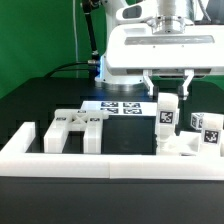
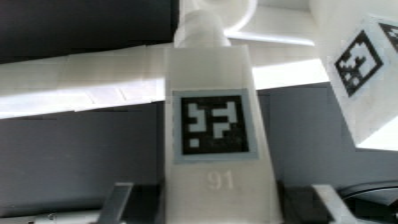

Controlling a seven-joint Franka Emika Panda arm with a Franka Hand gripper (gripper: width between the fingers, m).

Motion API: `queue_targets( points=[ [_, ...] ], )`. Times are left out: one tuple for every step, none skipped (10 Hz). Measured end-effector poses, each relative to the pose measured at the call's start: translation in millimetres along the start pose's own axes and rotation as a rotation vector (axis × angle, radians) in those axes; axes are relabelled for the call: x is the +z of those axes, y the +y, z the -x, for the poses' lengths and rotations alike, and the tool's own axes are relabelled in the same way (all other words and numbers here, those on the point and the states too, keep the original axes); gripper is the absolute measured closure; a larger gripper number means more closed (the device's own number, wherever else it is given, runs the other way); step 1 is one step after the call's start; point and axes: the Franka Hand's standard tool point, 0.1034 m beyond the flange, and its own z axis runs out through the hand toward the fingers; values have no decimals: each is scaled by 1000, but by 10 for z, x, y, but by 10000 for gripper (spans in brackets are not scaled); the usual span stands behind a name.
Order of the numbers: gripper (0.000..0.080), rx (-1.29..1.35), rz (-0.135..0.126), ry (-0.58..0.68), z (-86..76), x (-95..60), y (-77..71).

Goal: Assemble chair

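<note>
Shows loose parts (image 1: 75, 125) lying on the tabletop (image 1: 40, 100) at the exterior view's left. Pinches an upright leg (image 1: 165, 116) in the end effector (image 1: 171, 92) right of centre, beside a tagged block (image 1: 207, 131) farther right. Seems early: has the held leg right against the pieces at right, leaves most joining undone.

This is a robotics lab bench. A plain green curtain (image 1: 40, 40) hangs as a backdrop behind a black tabletop (image 1: 45, 105), which is fenced along its near edge by a low white border wall (image 1: 110, 162). The marker board (image 1: 120, 108) lies flat mid-tabletop. A white chair part (image 1: 166, 118) wears a printed square tag, and a cable (image 1: 72, 68) trails toward the white robot arm (image 1: 160, 45).
</note>
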Motion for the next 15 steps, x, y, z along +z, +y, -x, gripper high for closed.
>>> queue_targets(
  points=[
    [509, 5, -2, -3, 29, -1, -51],
    [509, 0, -7, -5, 46, -6, -104],
    [509, -3, -8, -7, 63, -6, -121],
    [509, -5, -7, -9, 74, 0, -118],
    [509, -8, -6, -6, 71, 3, -111],
    [509, -9, -5, -5, 68, 5, -101],
    [509, -11, -4, -7, 71, 8, -92],
    [509, -14, -4, -8, 74, 10, -86],
    [509, -16, -3, -9, 81, 17, -80],
    [509, -19, 0, -13, 100, 33, -66],
    [509, -20, 2, -17, 120, 51, -52],
    [509, -21, 3, -21, 144, 70, -50],
    [509, -23, 4, -19, 152, 83, -51],
    [509, -25, 5, -16, 160, 96, -54],
    [509, -26, 5, -12, 161, 99, -54]
  ],
)
